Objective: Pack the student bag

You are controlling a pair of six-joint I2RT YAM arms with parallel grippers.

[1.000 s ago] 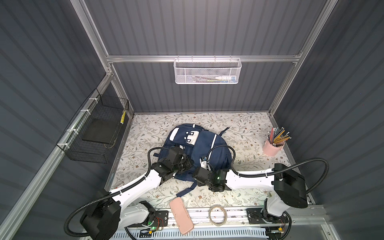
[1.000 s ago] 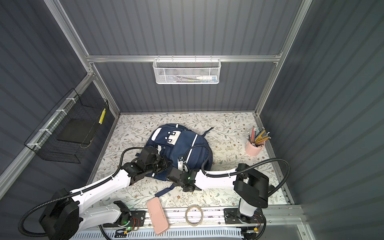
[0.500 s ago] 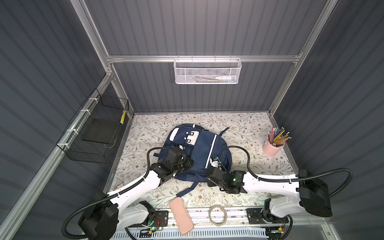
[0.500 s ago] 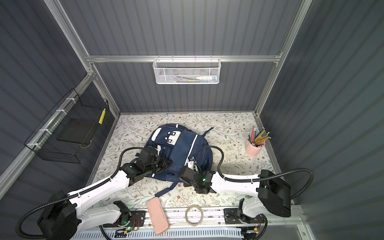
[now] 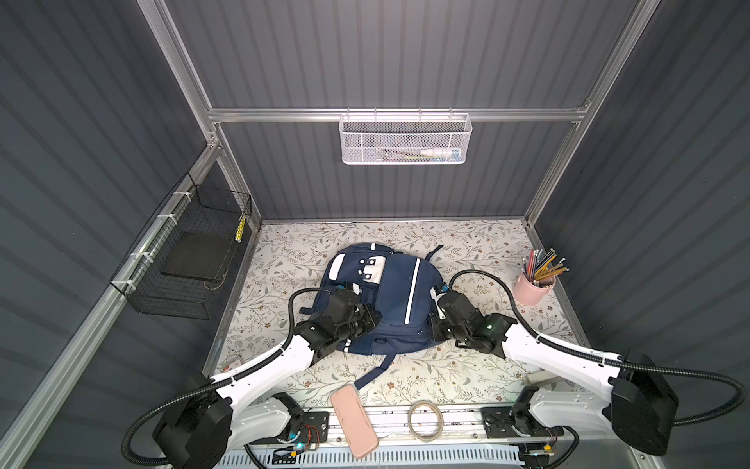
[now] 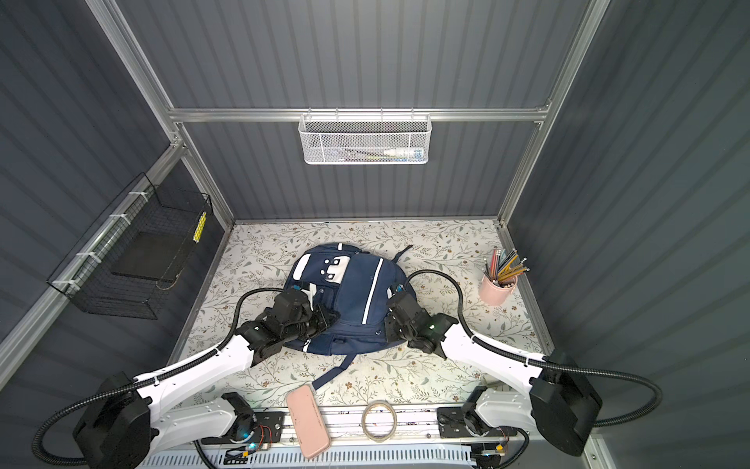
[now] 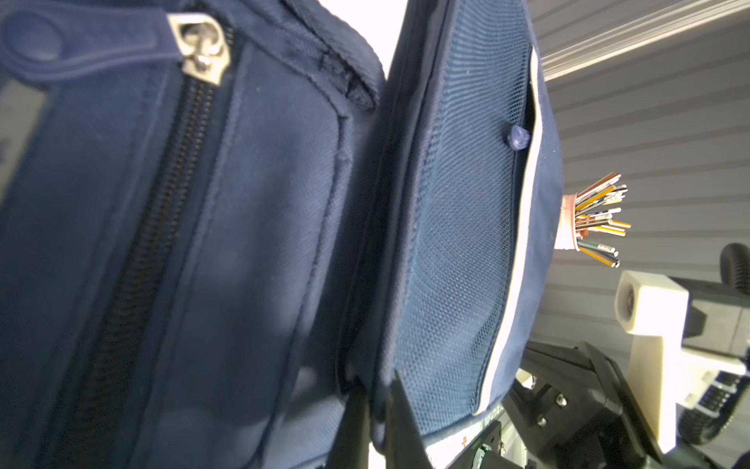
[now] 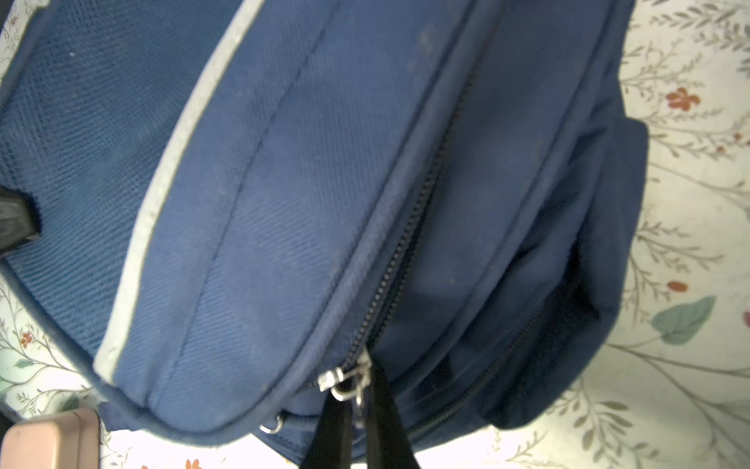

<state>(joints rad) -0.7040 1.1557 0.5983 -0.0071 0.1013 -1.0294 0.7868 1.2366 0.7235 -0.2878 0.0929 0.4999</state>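
Observation:
The student bag (image 5: 399, 292) (image 6: 357, 292), navy with white stripes and white pocket patches, lies flat in the middle of the floral mat in both top views. My left gripper (image 5: 375, 316) (image 6: 332, 314) sits at its near left side. In the left wrist view it (image 7: 377, 406) is shut on a fold of the bag's (image 7: 243, 243) fabric beside a mesh panel. My right gripper (image 5: 433, 329) (image 6: 387, 327) is at the bag's near right corner. In the right wrist view it (image 8: 359, 402) is shut on a metal zipper pull (image 8: 345, 381) of the bag (image 8: 284, 182); the zipper beyond it is open.
A pink oblong case (image 5: 354, 422) and a tape ring (image 5: 425, 420) lie on the front rail. A pink cup of pencils (image 5: 533, 286) stands at the right. A white mesh basket (image 5: 406, 140) hangs on the back wall, a black wire basket (image 5: 190, 260) on the left wall.
My right gripper has slid to the right along the bag's near edge, from its middle to the right corner, with its arm swinging out to the right. The left gripper has stayed in place.

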